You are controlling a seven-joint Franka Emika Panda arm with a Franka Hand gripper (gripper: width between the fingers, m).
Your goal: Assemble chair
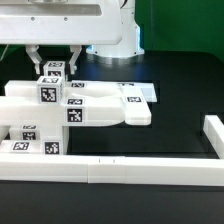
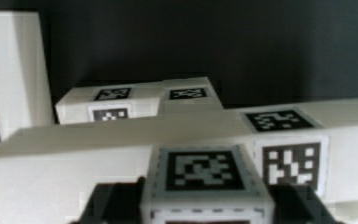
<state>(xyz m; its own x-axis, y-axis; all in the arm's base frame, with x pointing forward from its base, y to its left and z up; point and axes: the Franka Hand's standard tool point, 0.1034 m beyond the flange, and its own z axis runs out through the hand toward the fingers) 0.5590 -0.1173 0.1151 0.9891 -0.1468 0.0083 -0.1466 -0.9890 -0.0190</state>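
The chair is in loose white parts with black-and-white tags. A broad flat panel [image 1: 105, 105] lies mid-table, and tagged blocks [image 1: 28, 140] are stacked at the exterior view's left. My gripper [image 1: 53, 68] hangs over the back left of the panel, shut on a small tagged white block [image 1: 53, 72]. In the wrist view the same block [image 2: 202, 170] sits between the dark fingers [image 2: 115, 203], with my gripper [image 2: 202, 208] pressed to both its sides. Beyond it are the panel [image 2: 78, 150] and another tagged block [image 2: 144, 100].
The marker board [image 1: 143, 93] lies flat behind the panel at the right. A long white border rail [image 1: 120, 170] runs along the front, and another rail [image 1: 213, 135] stands at the exterior view's right. The white robot housing [image 1: 70, 25] fills the back.
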